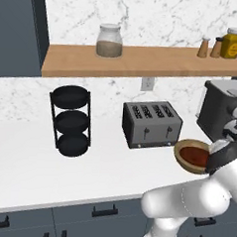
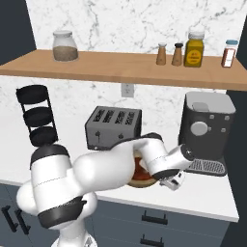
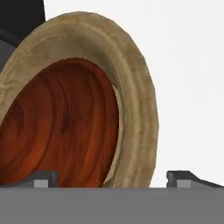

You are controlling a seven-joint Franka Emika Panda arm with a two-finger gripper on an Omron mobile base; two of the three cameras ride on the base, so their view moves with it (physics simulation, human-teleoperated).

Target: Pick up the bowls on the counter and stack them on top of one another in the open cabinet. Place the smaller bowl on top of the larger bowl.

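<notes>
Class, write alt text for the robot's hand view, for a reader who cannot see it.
Close-up of the smaller bowl, dark reddish-brown, nested inside the larger bowl with its thick tan rim, on the white counter. The gripper has one dark fingertip on each side of that rim.

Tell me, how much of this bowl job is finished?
Partly. The small bowl already sits inside the big bowl, so the stacking looks done, but both remain on the counter by the toaster. The gripper is at the big bowl's rim, open. Left: carry the stack into the cabinet.
</notes>
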